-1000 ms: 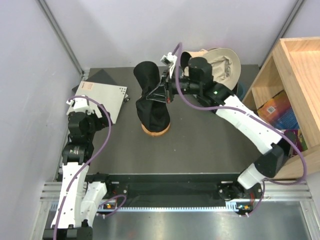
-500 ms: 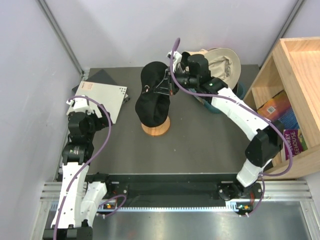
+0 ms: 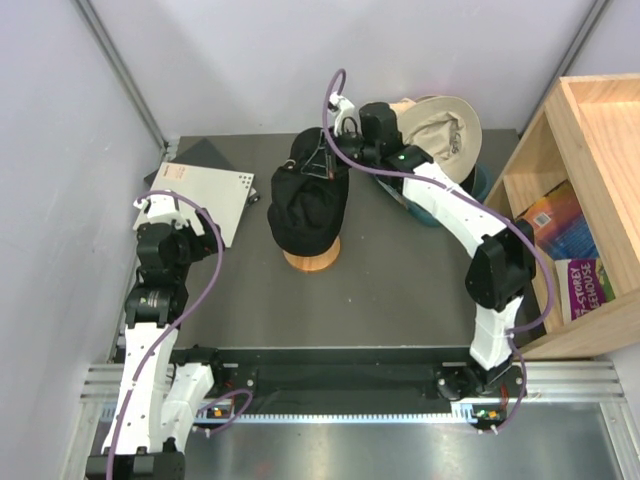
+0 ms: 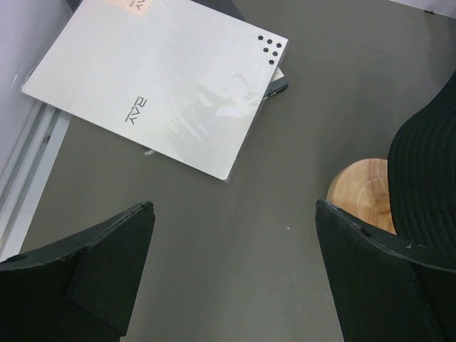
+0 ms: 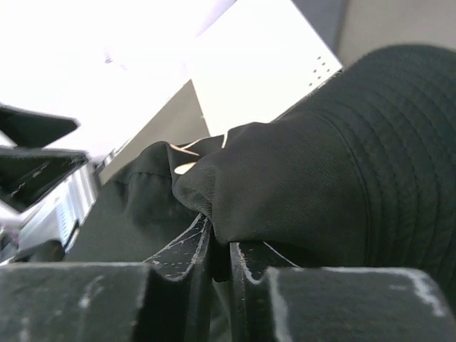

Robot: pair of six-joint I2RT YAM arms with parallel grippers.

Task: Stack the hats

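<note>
Top view, step: while your right hand pinches the crown of the black hat, the hat drapes over the wooden stand at mid-counter, so you are seating it on the stand.
Top view, other hats: a cream hat lies on the teal tub at the far right, behind the right arm.
Top view, left side: your left hand hangs near the white board, well apart from every hat.
Left wrist view: the left hand's fingers are spread wide and hold nothing; the stand's base and a slice of black brim show at the right edge.
Right wrist view: the jaws are clamped on a fold of black fabric, with only a sliver of gap.
Next move, as a judgement: let go fully, lift clear without dragging the hat, then go for the cream hat.
</note>
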